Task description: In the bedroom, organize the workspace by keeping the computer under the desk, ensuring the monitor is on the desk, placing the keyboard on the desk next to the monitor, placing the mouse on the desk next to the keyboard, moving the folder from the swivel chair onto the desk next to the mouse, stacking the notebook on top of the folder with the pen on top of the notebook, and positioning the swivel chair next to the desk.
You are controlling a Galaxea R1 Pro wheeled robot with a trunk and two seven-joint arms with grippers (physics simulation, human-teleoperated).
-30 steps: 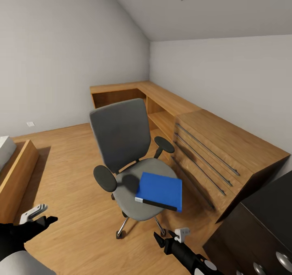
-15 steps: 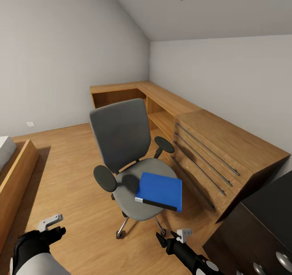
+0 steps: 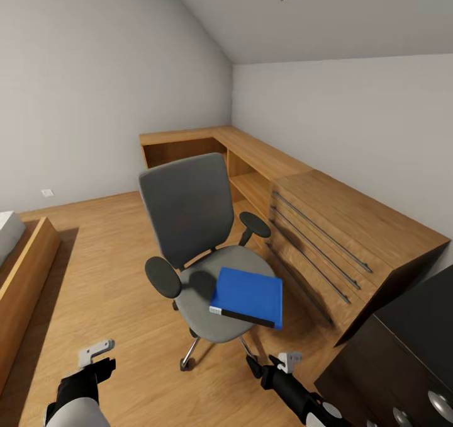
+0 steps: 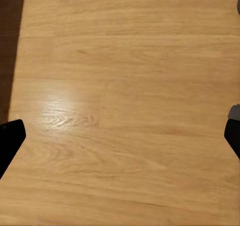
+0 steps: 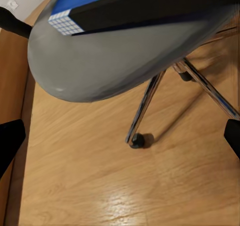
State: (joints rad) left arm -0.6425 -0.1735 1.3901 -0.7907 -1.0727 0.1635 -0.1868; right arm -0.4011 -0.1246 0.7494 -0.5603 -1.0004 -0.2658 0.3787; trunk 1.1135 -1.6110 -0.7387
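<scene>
Head view: folder [image 3: 248, 296] lies flat on swivel chair [image 3: 192, 225] (black spine nearest); both grippers spread wide.

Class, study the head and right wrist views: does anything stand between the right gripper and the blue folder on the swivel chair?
Nothing visible does. The right gripper sits low before the swivel chair, and the folder lies uncovered on the seat's near edge.
</scene>
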